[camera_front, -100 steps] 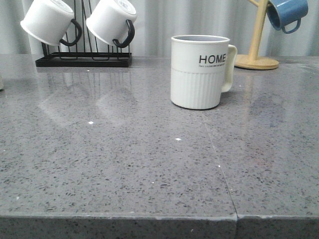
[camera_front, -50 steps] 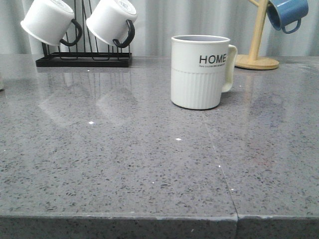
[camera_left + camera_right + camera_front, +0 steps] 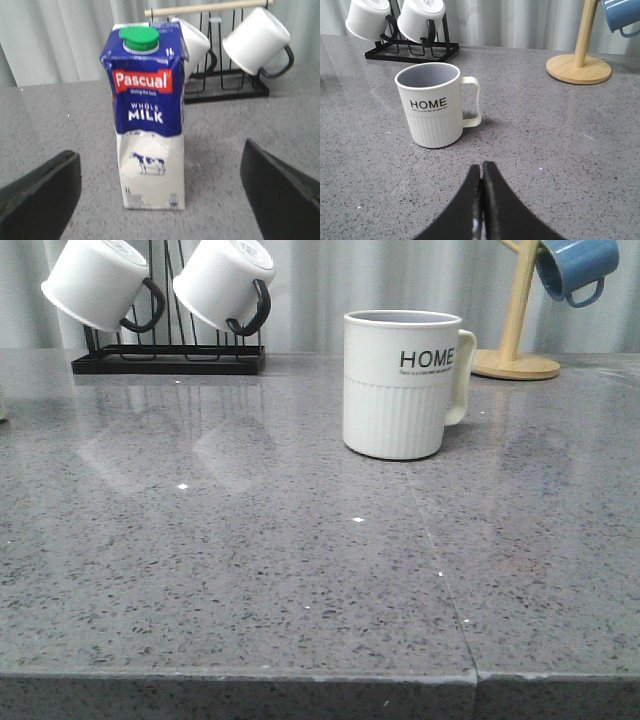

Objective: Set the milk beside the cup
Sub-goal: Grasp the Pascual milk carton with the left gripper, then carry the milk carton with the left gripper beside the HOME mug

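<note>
The milk (image 3: pixel 150 125) is a tall carton, dark blue above and white below, with a green cap, "WHOLE MILK" lettering and a cow picture. It stands upright on the grey counter in the left wrist view only. My left gripper (image 3: pixel 160 187) is wide open, its fingers (image 3: pixel 40 195) apart from the carton on both sides and short of it. The cup (image 3: pixel 400 383) is an off-white ribbed "HOME" mug with a cream handle, standing at the counter's middle; it also shows in the right wrist view (image 3: pixel 436 105). My right gripper (image 3: pixel 481 170) is shut and empty, short of the cup.
A black rack (image 3: pixel 168 358) with two white mugs with black handles stands at the back left, also behind the milk (image 3: pixel 225 85). A wooden mug tree (image 3: pixel 515 360) with a blue mug (image 3: pixel 575 265) stands at the back right. A seam (image 3: pixel 440 570) runs through the grey counter.
</note>
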